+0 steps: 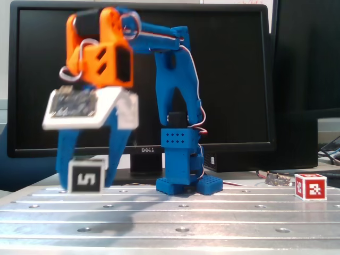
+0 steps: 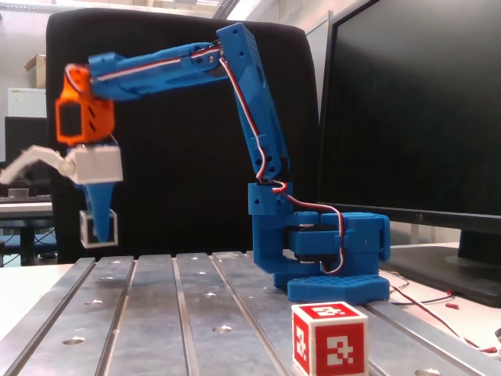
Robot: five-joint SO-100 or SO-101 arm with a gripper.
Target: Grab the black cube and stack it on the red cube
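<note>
The bench, a slotted metal plate, carried the blue arm at its middle, reaching out to the left of the front fixed view. The gripper hung clear above the bench surface, clenched on the black cube, which sat between the two blue fingers with its "5" face toward the camera; the side fixed view showed the same, gripper and black cube raised off the plate with air beneath. The red cube rested on the bench far to the right in the front view, well apart from the gripper and lower than it. Judged: the carry must run rightward across the arm's base, then descend onto the red cube.
</note>
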